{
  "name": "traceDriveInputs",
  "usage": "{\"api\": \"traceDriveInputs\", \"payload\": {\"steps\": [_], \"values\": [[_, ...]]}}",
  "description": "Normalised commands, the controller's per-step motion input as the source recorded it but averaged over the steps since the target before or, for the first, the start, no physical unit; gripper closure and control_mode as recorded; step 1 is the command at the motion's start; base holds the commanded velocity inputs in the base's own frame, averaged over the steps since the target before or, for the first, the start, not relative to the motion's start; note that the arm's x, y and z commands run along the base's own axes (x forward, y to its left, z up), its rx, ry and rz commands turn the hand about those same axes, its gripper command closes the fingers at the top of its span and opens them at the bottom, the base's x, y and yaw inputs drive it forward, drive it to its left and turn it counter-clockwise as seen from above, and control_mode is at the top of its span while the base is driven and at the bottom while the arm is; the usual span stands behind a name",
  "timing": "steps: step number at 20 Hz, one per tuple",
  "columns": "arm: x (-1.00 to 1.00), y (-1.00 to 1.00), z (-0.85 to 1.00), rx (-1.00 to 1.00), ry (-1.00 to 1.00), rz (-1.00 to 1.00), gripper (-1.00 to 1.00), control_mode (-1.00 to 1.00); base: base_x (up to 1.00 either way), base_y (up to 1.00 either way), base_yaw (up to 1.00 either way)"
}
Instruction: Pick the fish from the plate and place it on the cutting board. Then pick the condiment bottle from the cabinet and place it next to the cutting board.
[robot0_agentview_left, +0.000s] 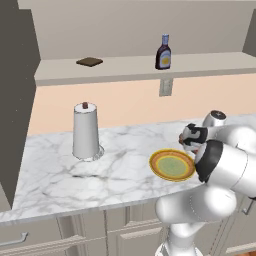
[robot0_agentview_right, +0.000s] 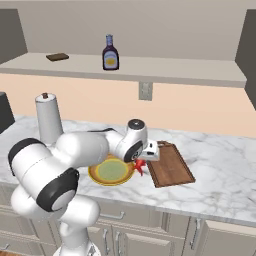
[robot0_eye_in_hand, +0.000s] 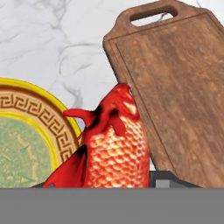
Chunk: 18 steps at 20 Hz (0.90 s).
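In the centre of the right base view the claw (robot0_agentview_right: 141, 162) is clamped on the fish (robot0_agentview_right: 139, 166), apparently lifted between the plate (robot0_agentview_right: 111, 171) and the cutting board (robot0_agentview_right: 170, 164) on the tabletop (robot0_agentview_right: 220, 160). At upper left, the condiment bottle (robot0_agentview_right: 110, 53) stands upright on the cabinet (robot0_agentview_right: 175, 70) ledge.

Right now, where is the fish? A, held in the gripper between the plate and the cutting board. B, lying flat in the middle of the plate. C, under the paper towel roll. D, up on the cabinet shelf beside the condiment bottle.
A: the fish hangs in the gripper, with the plate on one side and the cutting board on the other.
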Motion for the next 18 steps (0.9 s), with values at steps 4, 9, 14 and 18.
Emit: {"api": "traceDriveInputs", "payload": {"steps": [4,9,14,18], "values": [[0.04,-0.26,0.0,-0.08,0.0,0.0,1.0,-1.0,0.0,0.0,0.0],[0.07,-0.27,-0.01,-0.06,0.0,0.0,1.0,-1.0,0.0,0.0,0.0],[0.05,-0.29,-0.08,0.0,0.0,0.0,1.0,-1.0,0.0,0.0,0.0],[0.06,-0.3,-0.08,0.0,0.0,0.0,1.0,-1.0,0.0,0.0,0.0]]}}
